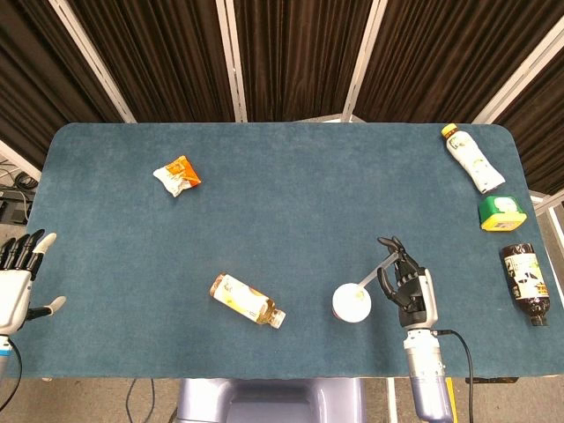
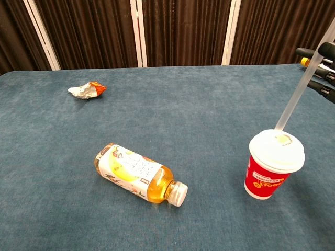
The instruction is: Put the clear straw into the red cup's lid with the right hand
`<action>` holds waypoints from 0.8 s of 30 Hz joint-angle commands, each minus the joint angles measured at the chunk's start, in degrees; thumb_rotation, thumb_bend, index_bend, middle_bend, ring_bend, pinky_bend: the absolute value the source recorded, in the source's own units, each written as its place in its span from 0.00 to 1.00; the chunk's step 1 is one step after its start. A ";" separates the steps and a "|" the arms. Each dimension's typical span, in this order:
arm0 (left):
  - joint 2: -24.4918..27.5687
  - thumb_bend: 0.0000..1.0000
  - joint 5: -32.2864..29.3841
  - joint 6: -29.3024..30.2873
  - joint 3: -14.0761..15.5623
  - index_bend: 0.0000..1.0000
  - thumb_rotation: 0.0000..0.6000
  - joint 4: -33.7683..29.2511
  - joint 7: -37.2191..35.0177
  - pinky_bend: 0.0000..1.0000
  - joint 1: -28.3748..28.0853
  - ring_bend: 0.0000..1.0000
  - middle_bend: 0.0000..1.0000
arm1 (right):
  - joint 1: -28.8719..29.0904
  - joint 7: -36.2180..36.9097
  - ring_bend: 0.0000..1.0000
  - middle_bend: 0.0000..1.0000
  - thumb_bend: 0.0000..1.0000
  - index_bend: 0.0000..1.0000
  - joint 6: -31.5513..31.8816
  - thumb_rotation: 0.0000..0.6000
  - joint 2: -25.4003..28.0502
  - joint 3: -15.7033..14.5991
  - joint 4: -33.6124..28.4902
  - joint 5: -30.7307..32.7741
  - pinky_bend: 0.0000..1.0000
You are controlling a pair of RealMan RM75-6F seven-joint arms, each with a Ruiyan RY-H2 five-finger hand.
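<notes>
I have the clear straw [image 2: 296, 94] pinched in my right hand [image 1: 407, 284], tilted, its lower end at the red cup's lid [image 2: 277, 149] near the desk's [image 1: 291, 185] front edge. My left hand [image 1: 18, 280] hangs with fingers spread, holding nothing.

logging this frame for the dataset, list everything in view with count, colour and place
red cup: 1, red with white lid, near right
clear straw: 1, clear, tilted, lower end at lid
juice bottle: 1, orange, lying, near centre
snack packet: 1, orange and white, far left
pale bottle: 1, yellow cap, far right
green container: 1, right edge
dark bottle: 1, brown, right edge
table: 1, blue
left hand: open, left edge
right hand: fingers hold straw
</notes>
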 commanded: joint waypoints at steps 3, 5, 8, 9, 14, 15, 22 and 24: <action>0.02 0.15 0.02 0.00 0.01 0.00 1.00 0.02 -0.08 0.00 0.01 0.00 0.00 | -0.02 0.12 0.00 0.26 0.42 0.66 -0.11 1.00 0.12 0.03 0.08 0.29 0.00; 0.03 0.15 0.02 -0.02 0.00 0.00 1.00 0.02 -0.09 0.00 0.00 0.00 0.00 | -0.06 0.19 0.00 0.26 0.42 0.66 -0.13 1.00 0.16 -0.02 0.12 0.30 0.00; 0.04 0.15 0.04 -0.01 0.02 0.00 1.00 0.05 -0.14 0.00 0.02 0.00 0.00 | -0.13 0.26 0.00 0.26 0.42 0.66 -0.12 1.00 0.24 -0.15 0.14 0.23 0.00; 0.04 0.15 0.06 0.00 0.03 0.00 1.00 0.06 -0.16 0.00 0.02 0.00 0.00 | -0.14 0.24 0.00 0.26 0.42 0.66 -0.13 1.00 0.27 -0.21 0.17 0.17 0.00; 0.02 0.15 0.03 -0.01 0.00 0.00 1.00 0.00 -0.12 0.00 0.00 0.00 0.00 | -0.21 0.39 0.00 0.26 0.42 0.66 -0.16 1.00 0.35 -0.34 0.48 0.15 0.00; 0.03 0.15 0.02 -0.02 0.00 0.00 1.00 0.00 -0.12 0.00 0.00 0.00 0.00 | -0.23 0.42 0.00 0.26 0.42 0.66 -0.16 1.00 0.37 -0.36 0.55 0.16 0.00; 0.04 0.15 0.06 -0.03 0.01 0.00 1.00 0.02 -0.19 0.00 0.00 0.00 0.00 | -0.28 0.74 0.00 0.26 0.42 0.66 -0.53 1.00 0.42 -0.80 1.57 0.11 0.00; 0.06 0.15 0.07 -0.04 0.02 0.00 1.00 0.03 -0.23 0.00 0.00 0.00 0.00 | -0.28 0.98 0.00 0.26 0.42 0.66 -0.69 1.00 0.43 -0.91 1.87 0.07 0.00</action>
